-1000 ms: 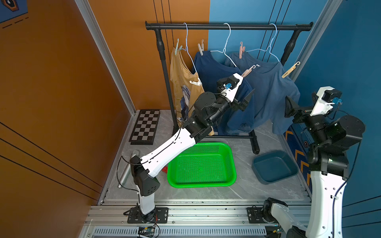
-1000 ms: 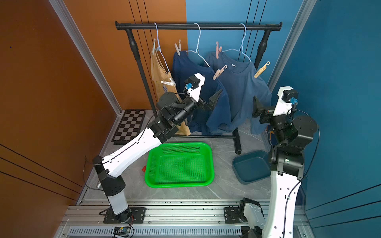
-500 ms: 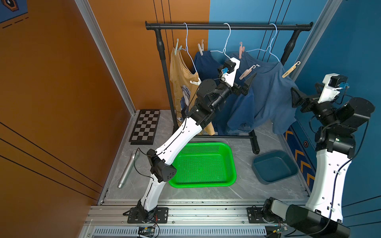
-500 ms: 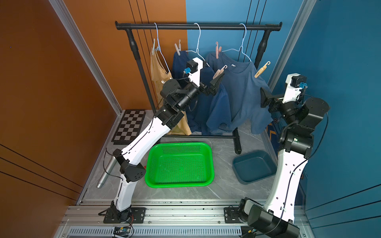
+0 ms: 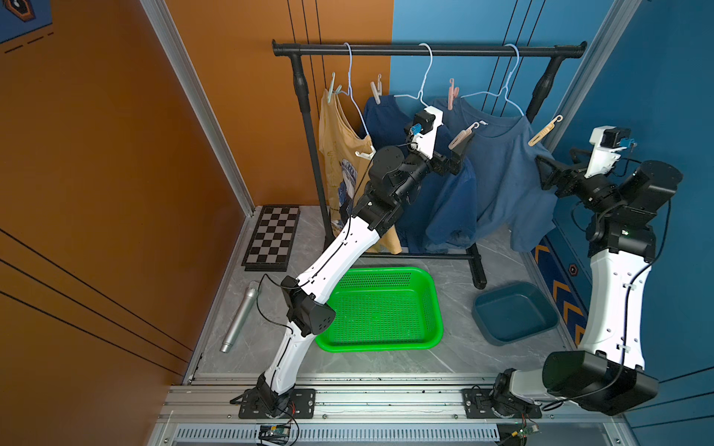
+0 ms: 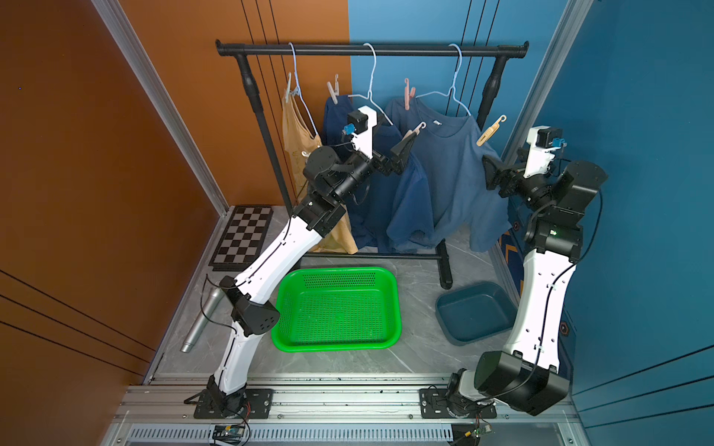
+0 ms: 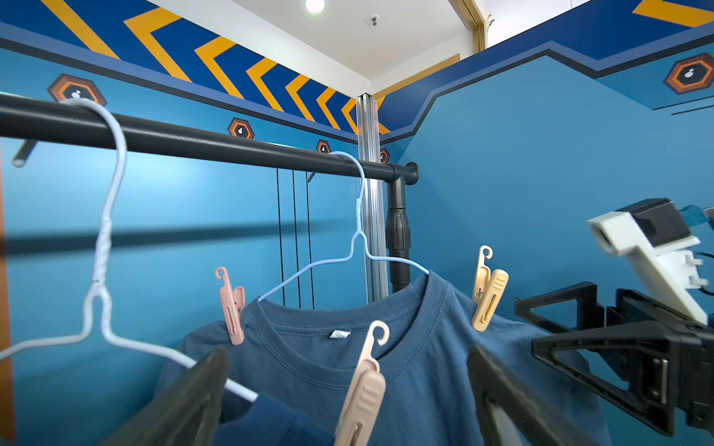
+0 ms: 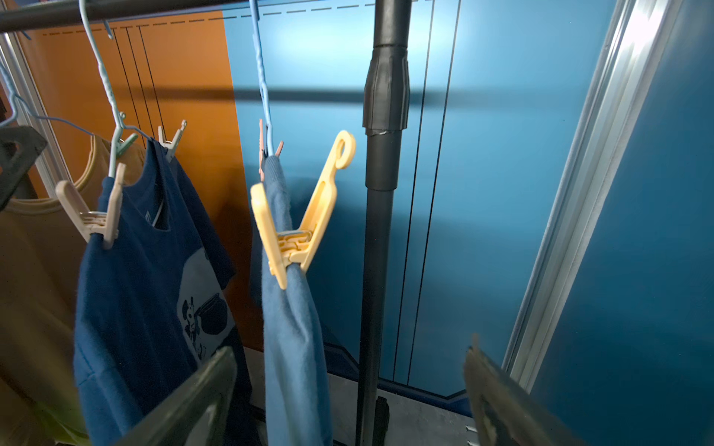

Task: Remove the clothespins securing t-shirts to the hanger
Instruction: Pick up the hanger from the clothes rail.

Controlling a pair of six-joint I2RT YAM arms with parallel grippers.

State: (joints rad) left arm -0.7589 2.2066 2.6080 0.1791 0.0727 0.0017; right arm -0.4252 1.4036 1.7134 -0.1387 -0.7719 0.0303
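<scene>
Green basket (image 5: 386, 269) on floor just in front of rack (image 5: 425, 49). Left gripper (image 7: 347, 405) up under the rack's rail, jaws apart either side of cream clothespin (image 7: 363, 390) on navy t-shirt (image 5: 444, 200). Right gripper (image 8: 347, 386) near rack's end post, jaws apart, short of yellow clothespin (image 8: 297, 228) clipped on slate-blue t-shirt (image 5: 502, 166). Pink clothespin (image 7: 232, 305) on that shirt's far shoulder.

The left gripper (image 5: 457, 155) hovers just beside the cream clothespin (image 5: 462, 136) on the navy t-shirt (image 5: 436, 208).

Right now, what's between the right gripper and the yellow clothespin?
Only a fold of the slate-blue t-shirt, hanging from the yellow clothespin down toward the right gripper; otherwise bare air, in the right wrist view.
</scene>
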